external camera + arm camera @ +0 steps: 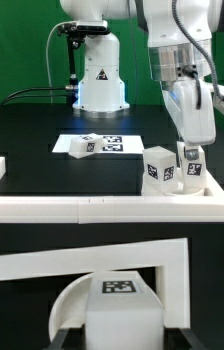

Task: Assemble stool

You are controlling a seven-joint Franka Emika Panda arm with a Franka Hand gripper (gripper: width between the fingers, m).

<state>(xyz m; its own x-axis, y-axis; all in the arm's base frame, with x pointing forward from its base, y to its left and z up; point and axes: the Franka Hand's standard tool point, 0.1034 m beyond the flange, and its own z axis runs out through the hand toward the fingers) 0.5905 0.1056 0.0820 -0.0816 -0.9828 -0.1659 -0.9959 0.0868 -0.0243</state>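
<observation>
My gripper (190, 153) is low at the exterior view's right, over white tagged parts. In the wrist view the gripper (118, 341) holds a chunky white stool leg (118, 308) with a square tag on its end. Its dark fingers (66, 336) flank the leg on both sides. Behind the leg shows the curved rim of the round seat (68, 297). A second white leg (157, 166) with tags stands just beside the gripper, toward the exterior view's left. Another leg (80, 146) lies at the marker board. The held leg shows plainly below the fingers in the exterior view.
A white angled wall (100, 260) bends round the seat in the wrist view. The marker board (108, 144) lies mid-table in front of the robot base (100, 80). A small white piece (2, 165) sits at the exterior view's left edge. Black cables trail behind.
</observation>
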